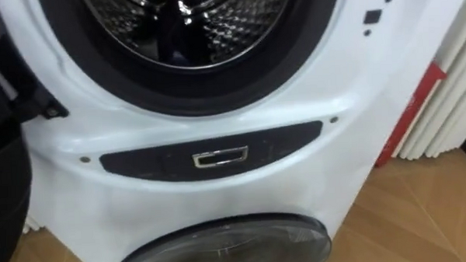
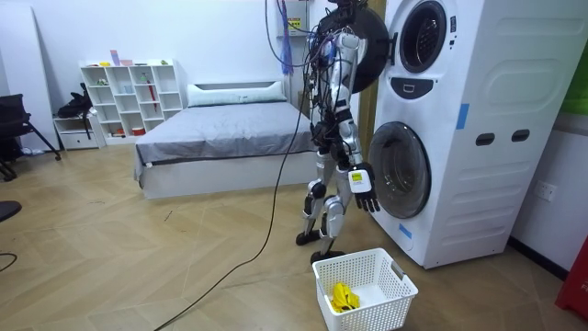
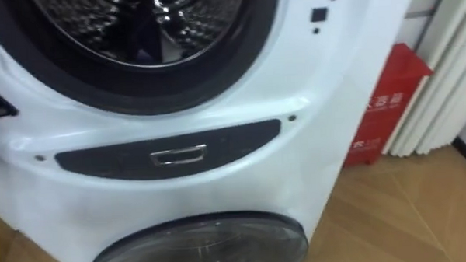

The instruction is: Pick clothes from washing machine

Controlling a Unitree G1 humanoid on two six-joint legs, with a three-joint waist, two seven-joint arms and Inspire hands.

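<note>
I stand close in front of a white stacked washing machine point(image 2: 441, 119). Its upper drum point(image 1: 190, 23) is open; the steel inside is shiny and dark, and I cannot make out any clothes in it. The round dark upper door point(image 2: 367, 46) is swung out on my left, where its edge point(image 1: 4, 154) shows. Below the drum are a dark panel with a small metal latch point(image 1: 220, 157) and the lower glass door point(image 1: 229, 244), which is closed. My right hand point(image 2: 363, 179) hangs by my side with relaxed fingers, holding nothing.
A white laundry basket point(image 2: 390, 280) stands on the wooden floor to my right with a yellow garment point(image 2: 344, 296) in it. A red box point(image 3: 380, 102) and white vertical slats point(image 1: 449, 92) are right of the machine. A bed point(image 2: 220, 129) and shelves point(image 2: 129, 97) lie further back.
</note>
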